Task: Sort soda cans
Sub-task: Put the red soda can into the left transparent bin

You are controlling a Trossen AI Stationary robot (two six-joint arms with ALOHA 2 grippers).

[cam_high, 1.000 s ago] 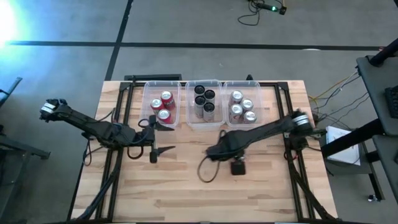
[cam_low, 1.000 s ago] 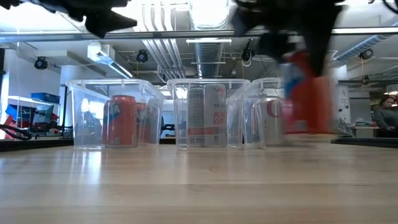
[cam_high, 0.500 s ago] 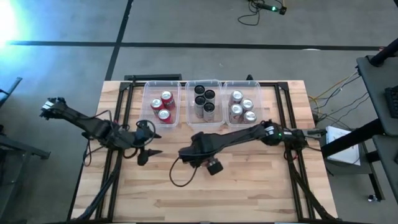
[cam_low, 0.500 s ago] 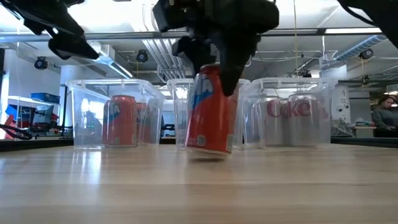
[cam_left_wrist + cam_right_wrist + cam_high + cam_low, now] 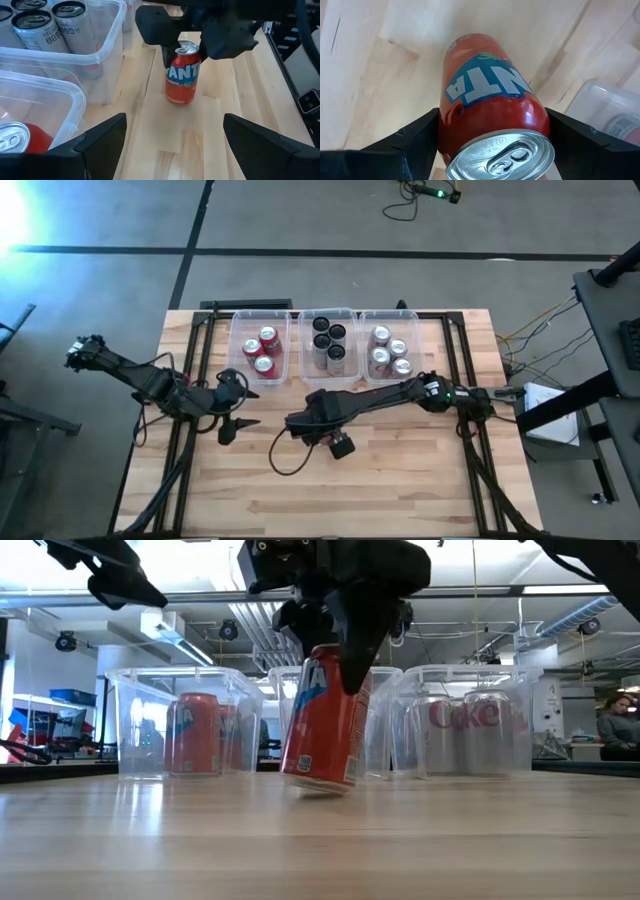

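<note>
An orange-red soda can (image 5: 323, 720) with a blue label hangs tilted over the middle of the table, with my right gripper (image 5: 312, 423) shut on it from above; that arm hides it in the high view. It also shows in the left wrist view (image 5: 182, 75). My left gripper (image 5: 240, 406) stands open with nothing between its fingers, left of the can and just in front of the left bin (image 5: 240, 330). More soda cans stand in the three clear bins at the far side: red ones (image 5: 263, 352), dark-topped ones (image 5: 328, 343) and silver ones (image 5: 390, 352). My right gripper pinches the can's upper wall (image 5: 451, 122), just below the silver top, between its two fingers (image 5: 412, 145). The fingers come from above, pointing down. The can hangs tilted, its bottom (image 5: 315, 778) swung toward the table's left; whether it touches the wood, I cannot tell.
The three bins (image 5: 345, 315) stand side by side along the far edge. Bare wood (image 5: 400, 480) lies on the near half of the table. A black frame rail (image 5: 180, 440) runs under the left arm. A person (image 5: 620, 730) sits far off in the room.
My right gripper has carried the can toward the table's left, from in front of the silver-can bin to the middle, and has rolled about; the can now hangs tilted. My left gripper has drawn back slightly toward the left edge and turned, still open.
</note>
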